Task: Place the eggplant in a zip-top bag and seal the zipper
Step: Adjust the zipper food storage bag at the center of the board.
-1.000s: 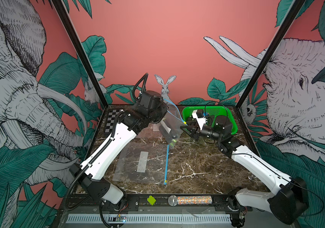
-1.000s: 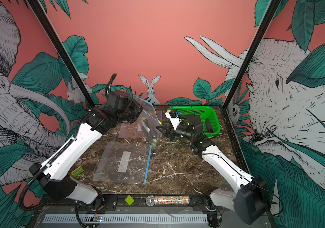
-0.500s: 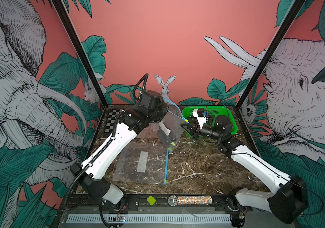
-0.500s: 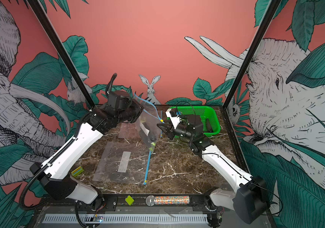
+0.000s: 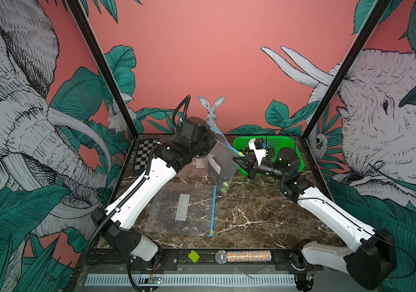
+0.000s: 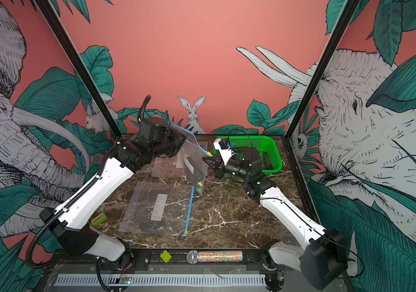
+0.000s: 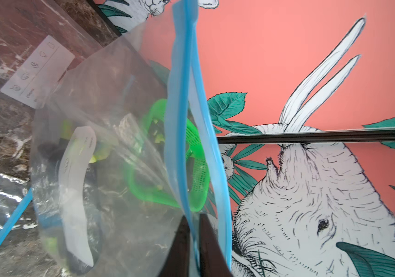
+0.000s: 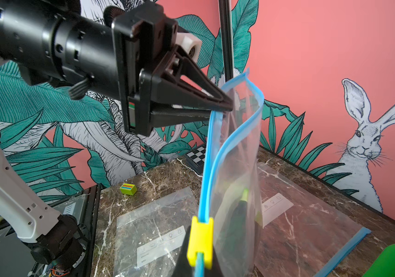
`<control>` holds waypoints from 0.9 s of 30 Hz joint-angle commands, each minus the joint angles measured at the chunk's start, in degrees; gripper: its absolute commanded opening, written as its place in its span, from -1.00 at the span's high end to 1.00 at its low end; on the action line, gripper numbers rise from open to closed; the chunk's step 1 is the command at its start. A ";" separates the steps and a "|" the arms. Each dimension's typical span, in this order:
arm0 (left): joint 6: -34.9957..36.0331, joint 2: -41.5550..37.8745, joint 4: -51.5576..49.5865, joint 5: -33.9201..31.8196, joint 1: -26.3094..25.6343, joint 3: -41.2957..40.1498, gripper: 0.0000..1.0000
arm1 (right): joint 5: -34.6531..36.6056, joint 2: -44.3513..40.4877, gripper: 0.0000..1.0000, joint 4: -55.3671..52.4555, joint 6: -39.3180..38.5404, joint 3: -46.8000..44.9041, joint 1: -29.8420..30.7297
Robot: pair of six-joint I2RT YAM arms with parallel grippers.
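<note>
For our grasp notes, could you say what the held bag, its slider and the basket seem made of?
The bag: thin clear plastic film, glossy, creasing. Its slider: hard yellow plastic, matte. The basket: seemingly rigid green plastic, perforated, slight sheen.

No word or number can be read anywhere. The only printing is on white panels on the clear bags. The hanging bag [image 7: 110, 144] has a curved panel [image 7: 76, 179] with faint marks, too blurred to make out. The front flat bag [image 8: 153, 223], lying toward the front edge of the tabletop [image 8: 167, 172], has a front panel [image 8: 160, 244] with a row of small outline pictures and two short illegible words. The back flat bag [image 8: 307, 215], toward the back edge, has a similar back panel [image 8: 277, 206], equally unreadable.
</note>
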 commanded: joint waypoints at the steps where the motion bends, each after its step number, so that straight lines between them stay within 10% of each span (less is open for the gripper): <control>1: 2.68 -2.59 5.21 0.18 0.44 -1.64 0.47 | -1.53 -1.48 1.00 -0.95 0.11 3.30 -0.87; 10: 13.78 -4.18 3.69 1.16 0.62 0.70 -0.29 | -3.50 -1.55 1.00 -17.57 -5.02 10.98 -1.76; 27: 56.93 -4.63 -2.20 27.81 3.86 6.51 -0.60 | -3.93 0.60 1.00 -45.22 -17.64 25.52 -2.93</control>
